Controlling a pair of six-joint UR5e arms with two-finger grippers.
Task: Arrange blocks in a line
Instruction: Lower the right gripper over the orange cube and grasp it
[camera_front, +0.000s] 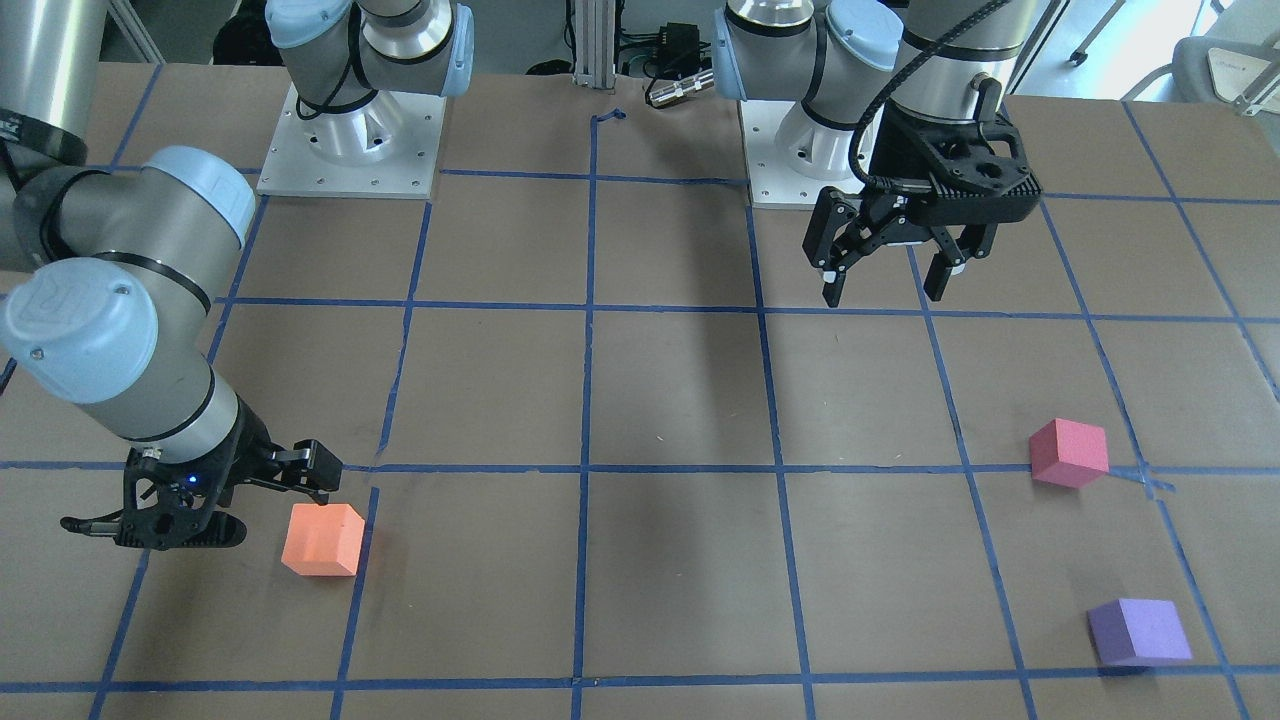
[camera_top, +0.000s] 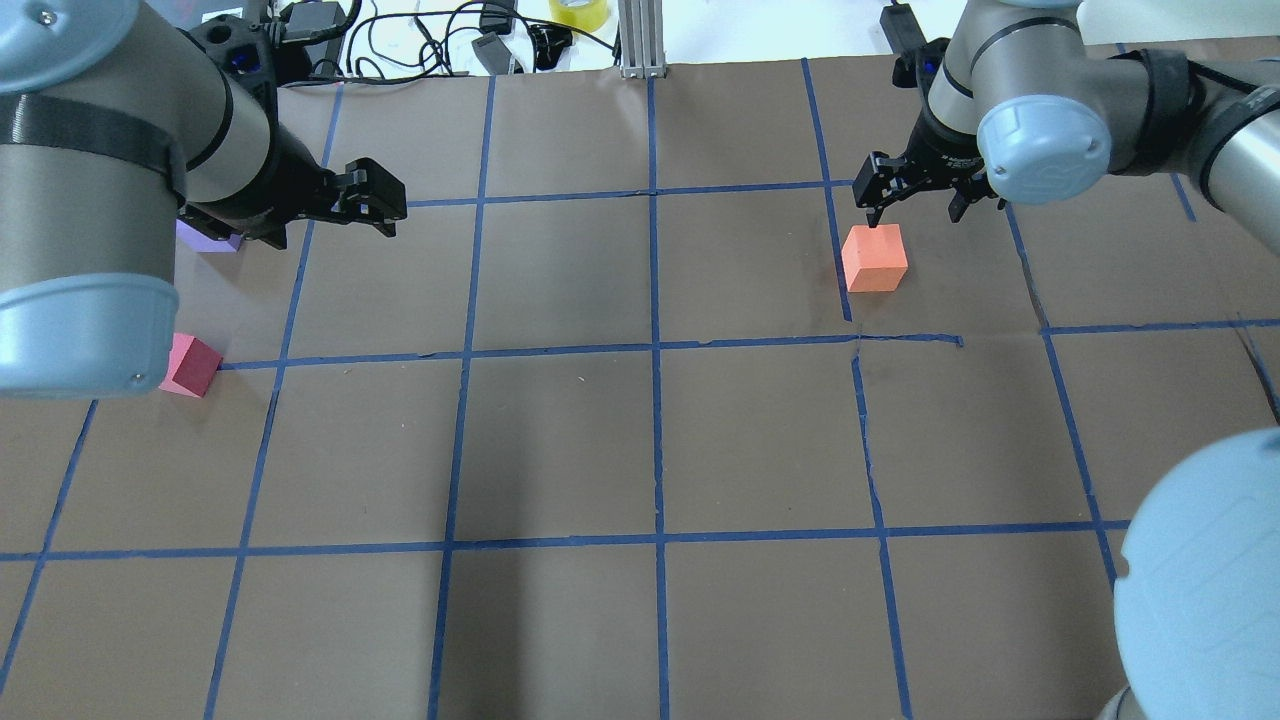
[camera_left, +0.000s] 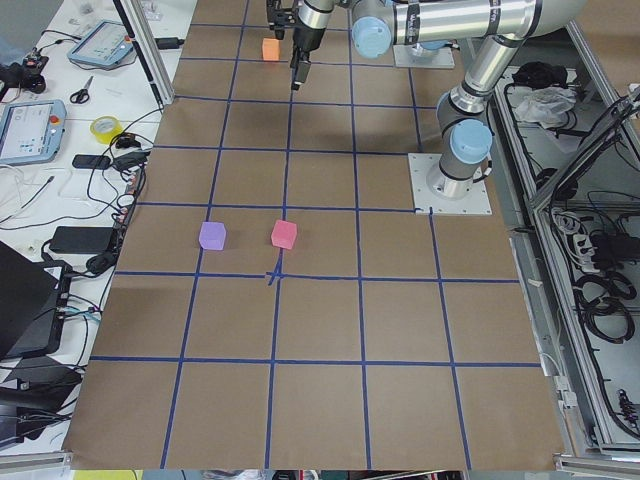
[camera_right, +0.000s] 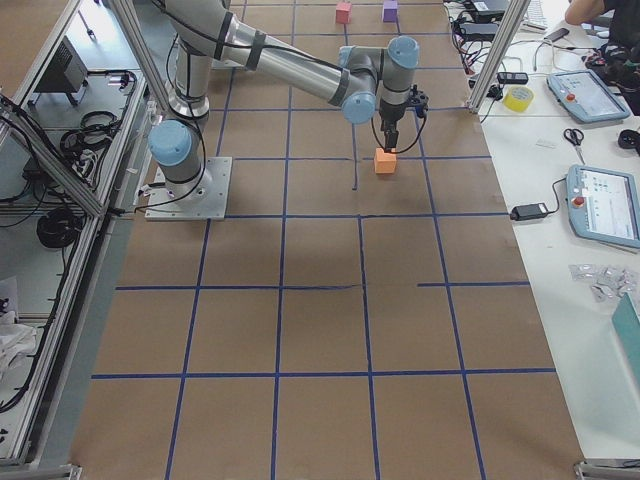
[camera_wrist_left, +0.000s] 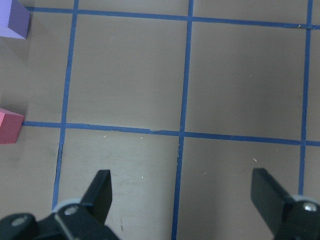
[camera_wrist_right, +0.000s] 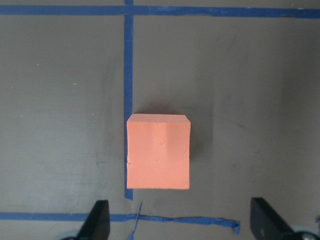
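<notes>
Opening stage of the line-up, judged from the layout. The right tool hangs over the orange block with its jaws spread wide and gripping nothing. In its wrist view the cube sits ahead of the fingertips, not between them, and just beside a line of blue tape. The left tool is likewise wide open and empty, raised above the counter. It is well apart from the pinkish-red block and the purple block, which lie near each other on the robot's left side, far from the orange one; the 3 form no line. The step in hand appears to be the approach to the orange block. The next move would call for lowering the right tool until its jaws straddle the cube, square to 2 opposite faces, then closing gently, as the cube looks soft. The carry would probably lead toward the other 2. Surface: brown paper ruled into squares by the tape, with a torn strip near the orange block. Room: 2 mounting plates, an aluminium post, and an operators' bench bearing tablets, a yellow tape roll, scissors and cables.
</notes>
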